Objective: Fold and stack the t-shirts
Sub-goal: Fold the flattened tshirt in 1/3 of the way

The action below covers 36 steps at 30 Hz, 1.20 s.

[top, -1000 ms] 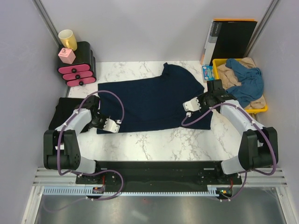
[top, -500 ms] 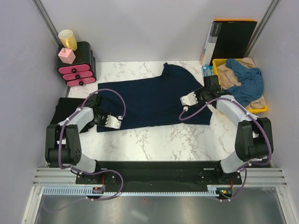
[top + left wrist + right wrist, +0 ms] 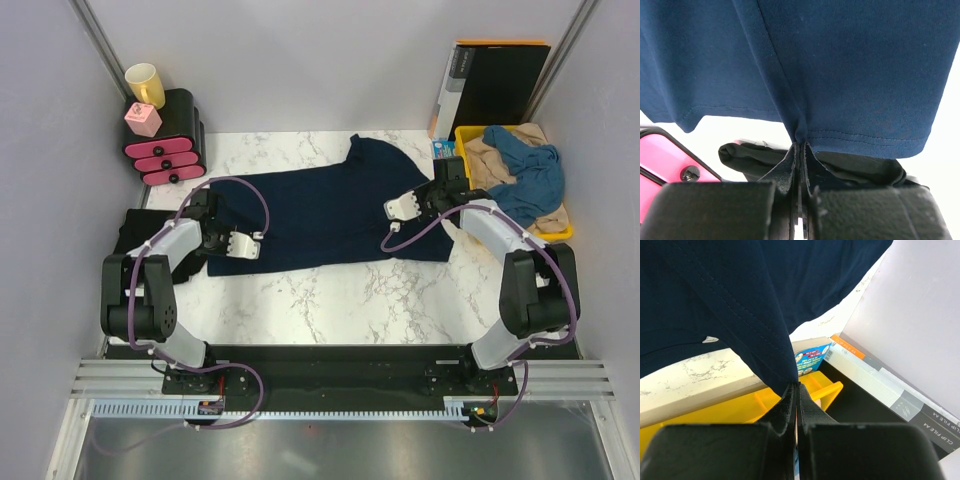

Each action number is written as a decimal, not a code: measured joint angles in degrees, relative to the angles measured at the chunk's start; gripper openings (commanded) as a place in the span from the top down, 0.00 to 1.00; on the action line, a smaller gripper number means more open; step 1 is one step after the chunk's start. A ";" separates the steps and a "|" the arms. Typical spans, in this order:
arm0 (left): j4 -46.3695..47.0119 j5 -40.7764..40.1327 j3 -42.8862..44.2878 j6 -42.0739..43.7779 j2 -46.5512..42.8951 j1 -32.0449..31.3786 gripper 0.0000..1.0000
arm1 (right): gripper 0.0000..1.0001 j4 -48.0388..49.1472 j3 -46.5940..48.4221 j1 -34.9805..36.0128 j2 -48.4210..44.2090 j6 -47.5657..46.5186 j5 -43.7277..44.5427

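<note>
A large dark navy t-shirt [image 3: 320,215] lies spread across the marble table, held at both sides. My left gripper [image 3: 203,212] is shut on the shirt's left hem; in the left wrist view the gripper [image 3: 800,145] pinches a pleat of the navy cloth [image 3: 840,65]. At the right side my right gripper [image 3: 450,187] is shut on the shirt's shoulder, seen in its wrist view [image 3: 796,385] with navy cloth [image 3: 740,300] hanging from it. A black t-shirt [image 3: 135,235] lies folded at the left edge. Medium-blue [image 3: 530,170] and beige [image 3: 495,155] t-shirts are heaped in the tray.
A yellow tray [image 3: 560,232] stands at the back right, with a black orange-edged folder [image 3: 495,85] upright behind it and a small blue box [image 3: 445,152] beside it. Black-and-pink drawers [image 3: 165,150] at the back left carry a yellow mug [image 3: 145,85] and a pink cube [image 3: 143,120].
Both grippers have moved away from the near edge toward the back, taking the navy shirt's near edge with them; the shirt now covers less of the table front.
</note>
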 measured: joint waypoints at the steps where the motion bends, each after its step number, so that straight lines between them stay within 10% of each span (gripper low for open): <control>1: 0.13 -0.02 0.13 -0.04 0.22 0.00 0.98 | 1.00 0.17 0.00 0.02 0.24 -0.02 0.02; 36: 1.29 -4.63 1.25 -1.51 5.18 -1.36 0.98 | 0.96 10.16 5.31 1.86 7.82 -0.02 -0.46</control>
